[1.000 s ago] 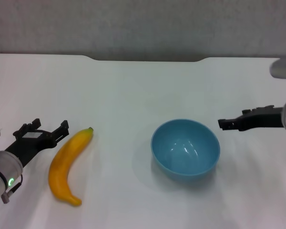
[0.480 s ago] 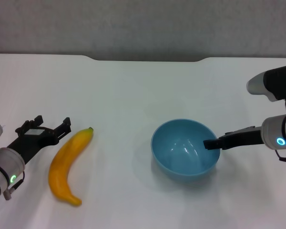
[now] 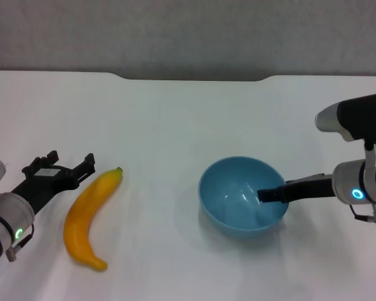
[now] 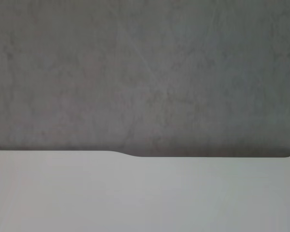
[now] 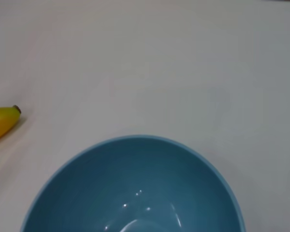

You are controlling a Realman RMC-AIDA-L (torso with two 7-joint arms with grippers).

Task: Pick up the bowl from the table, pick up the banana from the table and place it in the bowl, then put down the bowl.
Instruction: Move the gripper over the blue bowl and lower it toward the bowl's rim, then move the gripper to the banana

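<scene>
1. Bowl (image 3: 243,195) sits on the bench (image 3: 175,119), glossy, rigid, probably slippery; its 3 o'clock rim suits pinching.
2. Right end effector (image 3: 267,195) straddles that rim; opening unclear.
3. Left end effector (image 3: 66,172) gapes empty at banana's (image 3: 89,216) 10 o'clock.

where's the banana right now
In the head view the banana lies flat on the white table at the robot's left, just beside the left gripper and well apart from the light-blue bowl, stem tip pointing away from the robot.
</scene>
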